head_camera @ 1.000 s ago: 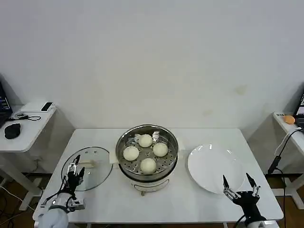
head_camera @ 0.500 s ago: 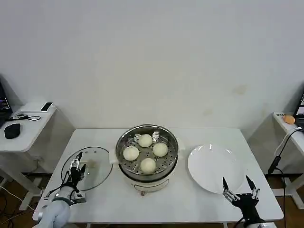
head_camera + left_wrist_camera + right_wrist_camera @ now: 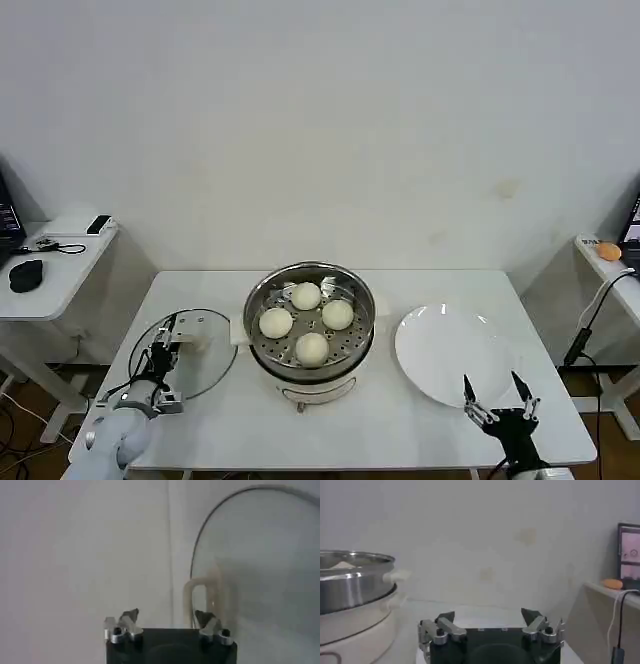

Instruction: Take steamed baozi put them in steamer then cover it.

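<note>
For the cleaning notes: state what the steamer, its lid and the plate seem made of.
Steamer: polished stainless steel, mirror-bright wall.
Lid: clear glass, table visible through it, dark rim, pale handle, probably plastic.
Plate: glossy white, likely ceramic, possibly melamine.

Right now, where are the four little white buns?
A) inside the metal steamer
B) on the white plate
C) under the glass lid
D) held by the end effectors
A: the head view shows all four buns sitting on the perforated tray inside the steamer, which is uncovered; the plate is bare and the lid lies flat on the table to the steamer's left.
</note>
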Controlling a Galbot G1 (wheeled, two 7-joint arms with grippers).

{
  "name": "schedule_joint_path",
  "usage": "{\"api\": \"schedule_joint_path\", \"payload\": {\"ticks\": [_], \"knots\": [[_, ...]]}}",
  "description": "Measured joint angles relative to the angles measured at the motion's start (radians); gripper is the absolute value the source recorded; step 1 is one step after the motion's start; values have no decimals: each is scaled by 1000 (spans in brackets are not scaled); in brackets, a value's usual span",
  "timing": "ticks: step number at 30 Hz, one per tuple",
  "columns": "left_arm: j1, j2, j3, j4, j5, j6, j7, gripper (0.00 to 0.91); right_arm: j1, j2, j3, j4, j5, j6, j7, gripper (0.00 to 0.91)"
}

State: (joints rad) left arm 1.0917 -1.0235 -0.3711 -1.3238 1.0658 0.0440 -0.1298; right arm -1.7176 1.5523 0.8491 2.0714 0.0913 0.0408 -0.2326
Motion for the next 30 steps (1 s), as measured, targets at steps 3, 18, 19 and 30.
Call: {"api": "schedule_joint_path", "payload": {"ticks": [3,18,19,30], "knots": [[-9,-4,2,14,2,-1,1,0,3,1,-2,-4,-3,1,0,907],[2,-17,-35,7,16,-1,-12,0,10,-10,-3,-7,0,-4,-2,907],[7,-19,-43,-3,19,2,-15,0,9,-11,-4,-7,0,-4,-2,907],[121,-44,-163,-215,65,53,-5,0,9,-29,-20,-10,-9,-4,-4,907]]}}
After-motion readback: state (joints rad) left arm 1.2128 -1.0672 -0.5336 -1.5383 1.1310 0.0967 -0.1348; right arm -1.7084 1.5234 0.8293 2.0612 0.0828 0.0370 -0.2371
